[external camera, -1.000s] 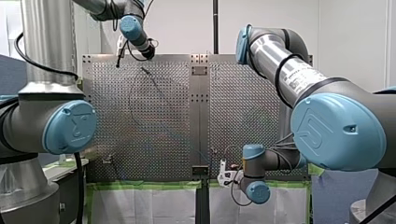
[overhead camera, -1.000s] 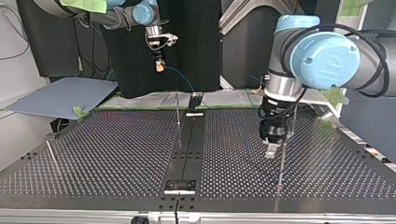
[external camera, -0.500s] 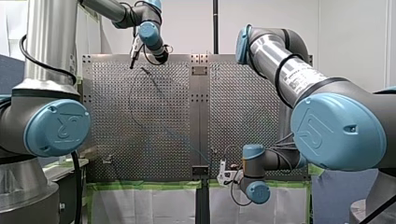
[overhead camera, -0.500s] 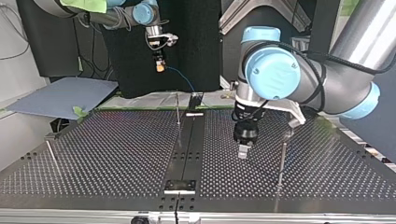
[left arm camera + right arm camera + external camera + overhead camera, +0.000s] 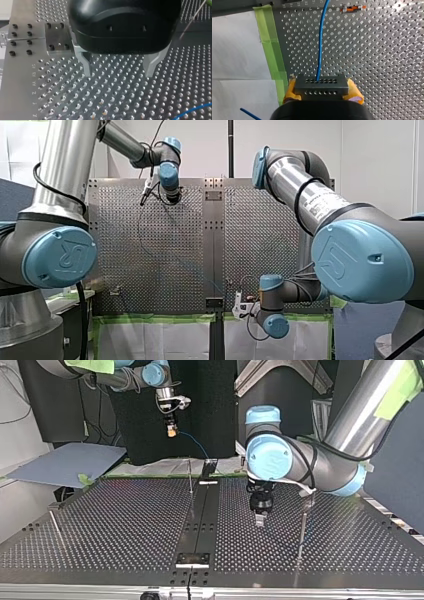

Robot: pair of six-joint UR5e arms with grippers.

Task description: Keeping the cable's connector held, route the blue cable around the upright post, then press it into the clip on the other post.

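While right gripper [image 5: 322, 92] clamps connector [image 5: 321, 86], left gripper [image 5: 118, 74] hangs spread, empty.

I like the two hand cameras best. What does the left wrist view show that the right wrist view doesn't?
Only the left wrist view: my left tool, open, with nothing in it. Only the right wrist view: my right tool, shut on the grey connector, and some green tape. Both: the blue cable and the perforated table.
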